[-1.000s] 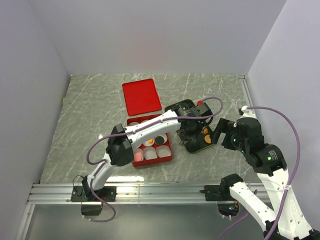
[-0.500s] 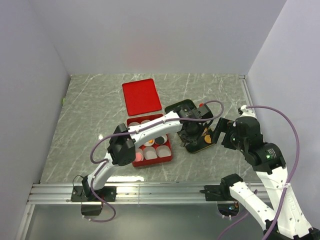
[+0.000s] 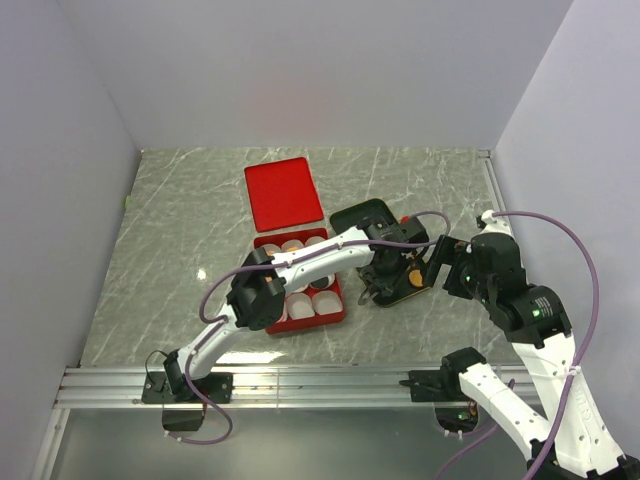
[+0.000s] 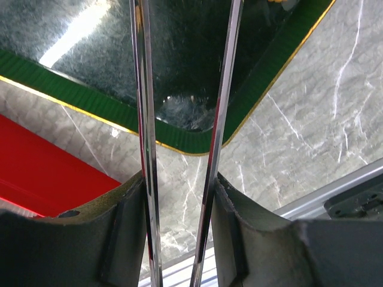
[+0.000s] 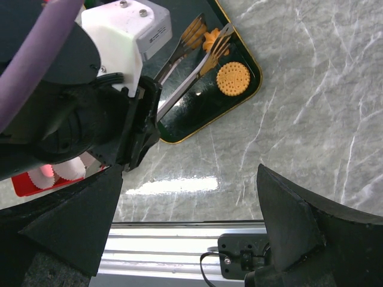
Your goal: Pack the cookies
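L gripper (image 4: 179, 215) was clamped on a pair of thin metal tongs (image 4: 143, 119). Its pads (image 4: 127, 233) pressed both blades from outside, w/ a narrow gap left btwn the blades. In L wrist view the blades ran up the centre of frame over a black tray w/ green-and-gold rim (image 4: 78, 98).

In R wrist view the tongs reached from centre-left to upper middle of frame. Their tips sat either side of an irregular orange cookie (image 5: 210, 42) on the tray. Couldn't tell if it was actually pinched. A round orange cookie (image 5: 233, 78) lay flat on the tray just below-right of it, near the rim & just beside the lower blade.

R gripper (image 5: 190, 179) had its fingers (image 5: 299, 227) spread wide w/ nothing btwn them. It hung over the grey marble tabletop (image 5: 299, 89), just off the tray's corner.

In top view the tray sat right of centre, w/ R gripper just to its right. L arm lay across a red plastic box (image 3: 310, 325) of white paper cups (image 3: 322, 300) at centre. A flat red lid (image 3: 285, 192) lay on the table just above the box in frame. Cup contents were too small to make out.
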